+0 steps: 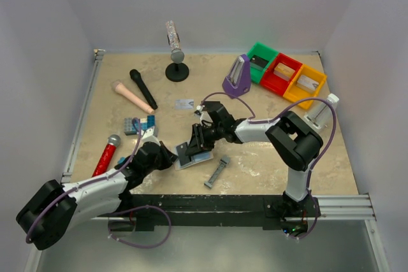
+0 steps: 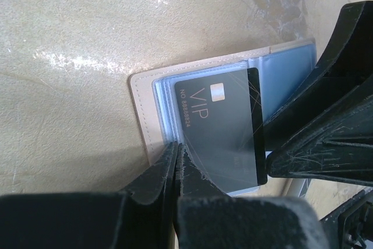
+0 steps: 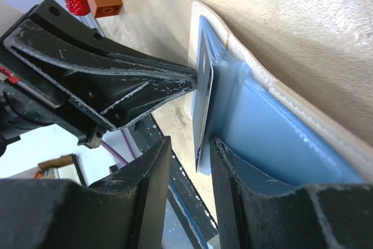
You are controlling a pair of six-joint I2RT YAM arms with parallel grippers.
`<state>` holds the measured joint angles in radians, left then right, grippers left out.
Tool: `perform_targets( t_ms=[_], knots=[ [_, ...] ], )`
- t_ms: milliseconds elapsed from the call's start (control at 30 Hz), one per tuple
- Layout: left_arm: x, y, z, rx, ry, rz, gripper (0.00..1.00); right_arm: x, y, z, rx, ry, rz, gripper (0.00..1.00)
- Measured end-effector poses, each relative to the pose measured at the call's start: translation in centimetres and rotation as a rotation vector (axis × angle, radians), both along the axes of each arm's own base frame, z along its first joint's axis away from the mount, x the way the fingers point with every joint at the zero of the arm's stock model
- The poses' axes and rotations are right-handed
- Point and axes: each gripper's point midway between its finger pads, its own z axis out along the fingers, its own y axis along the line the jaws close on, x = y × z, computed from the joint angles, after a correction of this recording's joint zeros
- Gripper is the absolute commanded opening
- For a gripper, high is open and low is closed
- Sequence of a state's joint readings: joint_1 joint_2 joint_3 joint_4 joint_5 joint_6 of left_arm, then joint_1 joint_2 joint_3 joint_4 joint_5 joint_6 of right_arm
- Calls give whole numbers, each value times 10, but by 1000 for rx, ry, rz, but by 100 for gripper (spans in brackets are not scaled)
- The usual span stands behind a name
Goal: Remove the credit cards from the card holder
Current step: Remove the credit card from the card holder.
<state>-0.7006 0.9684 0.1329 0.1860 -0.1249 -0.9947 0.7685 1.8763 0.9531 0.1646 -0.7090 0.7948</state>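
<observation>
Inside the parted right gripper (image 3: 190, 142) stands a black credit card (image 3: 205, 97), edge-on.

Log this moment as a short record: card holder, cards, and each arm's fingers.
card holder: lying open on the table, blue pockets up
black card: marked VIP, one edge lifted away from the holder
silver card: on the table, apart from the holder
left fingers: shut, tips pressed at the holder's edge
right fingers: open, straddling the black card's edge
</observation>
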Motion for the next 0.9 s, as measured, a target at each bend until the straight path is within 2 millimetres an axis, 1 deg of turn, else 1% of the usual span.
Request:
perform_targets(
  t_ms=[267,600,700,767,900],
  knots=[
    [4,-2,1,-11,-11,3,0,-1,1,3,15,9,10,37],
    [6,-6,4,-25,-19,-6,0,-7,-3,-3,-19,40,10,34],
    [5,-6,4,-28,-18,-12,0,-9,-4,-4,-25,46,12,31],
    [4,-7,4,-30,-17,-14,0,-9,-4,-4,-26,46,13,26],
    [4,-7,5,-31,-17,-14,0,-9,-4,-4,-29,49,13,22]
  ],
)
